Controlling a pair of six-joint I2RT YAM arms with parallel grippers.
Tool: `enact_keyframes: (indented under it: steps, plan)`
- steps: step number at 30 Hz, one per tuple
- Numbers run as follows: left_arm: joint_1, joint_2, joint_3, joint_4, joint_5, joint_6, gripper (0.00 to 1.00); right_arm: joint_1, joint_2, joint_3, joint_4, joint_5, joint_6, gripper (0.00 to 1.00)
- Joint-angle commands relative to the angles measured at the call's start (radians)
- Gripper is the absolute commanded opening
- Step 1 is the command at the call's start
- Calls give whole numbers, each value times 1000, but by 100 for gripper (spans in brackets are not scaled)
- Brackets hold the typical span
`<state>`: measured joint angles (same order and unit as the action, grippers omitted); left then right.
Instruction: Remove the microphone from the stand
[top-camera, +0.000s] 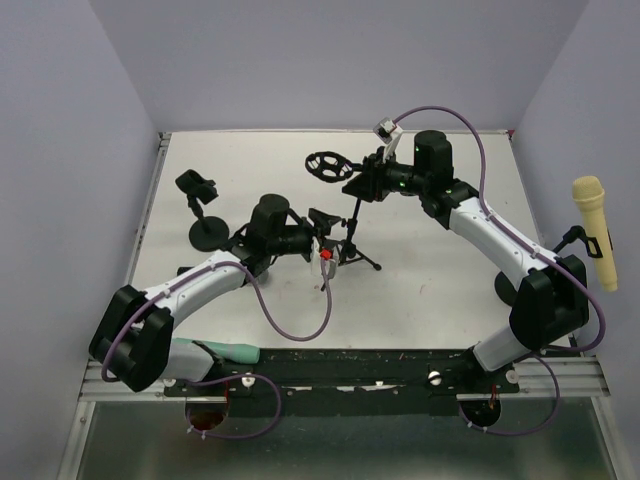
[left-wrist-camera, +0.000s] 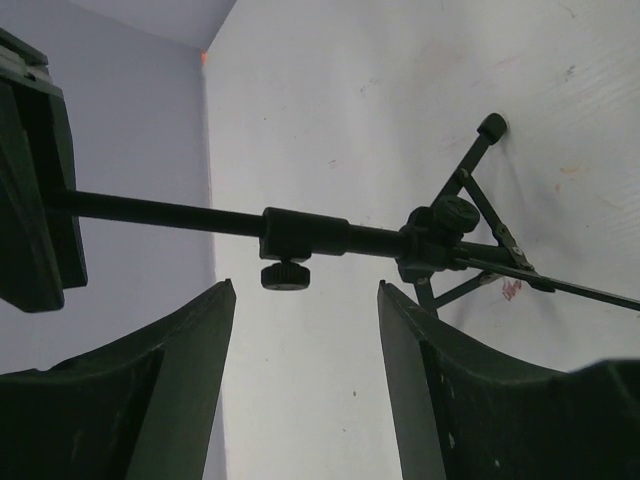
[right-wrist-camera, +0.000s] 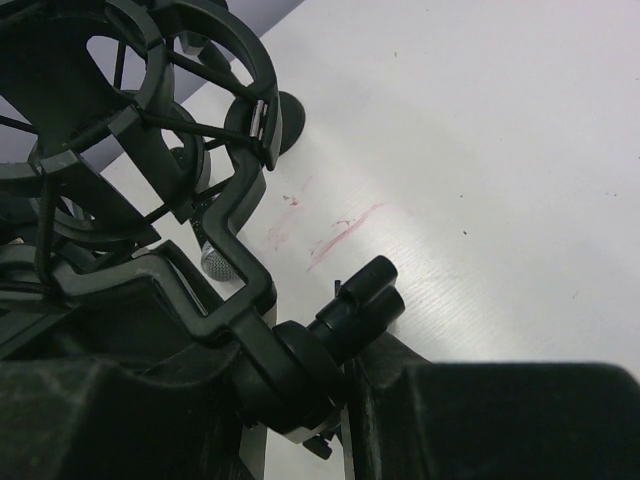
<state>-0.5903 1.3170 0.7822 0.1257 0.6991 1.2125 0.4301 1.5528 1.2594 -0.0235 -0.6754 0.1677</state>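
Well, your yellow handheld microphone (top-camera: 595, 232) sits in a black clip at the far right edge of the top view. Its stand's round black base (top-camera: 508, 290) shows partly behind the right arm. The microphone is well apart from both claws.

Your right gripper (top-camera: 358, 185) is over the middle of the white table (top-camera: 440, 260), at the head of the black tripod stand (top-camera: 352, 238). In its wrist view the fingers press from both sides against the round black swivel joint (right-wrist-camera: 295, 375) beneath the black ring-shaped shock mount (right-wrist-camera: 150, 130), so that claw is clamped on the joint.

Your left gripper (left-wrist-camera: 305, 290) has its fingers spread wide, gripping nothing. The tripod stand's thin pole runs across just beyond its fingertips, and a small black thumb screw (left-wrist-camera: 285, 275) on the pole's collar faces the gap.

A small red-and-silver item (top-camera: 326, 258) just below that claw in the top view is too small to identify. Near the table's left side stands a short black round-based stand (top-camera: 207, 215) with a clip on top, apart from both arms.
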Motion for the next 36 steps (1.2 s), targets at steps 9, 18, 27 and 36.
enact_keyframes:
  steps: [9,18,27,36]
  plan:
    - [-43,145,98,103,-118,64,53,4,13,14,-23,-42,7,1]
    - [-43,162,103,91,-148,48,44,2,21,25,-15,-52,10,1]
    - [-36,145,184,8,-130,-198,22,4,7,14,-15,-50,7,1]
    - [61,169,353,-113,13,-916,0,4,-8,20,-4,-30,-28,1]
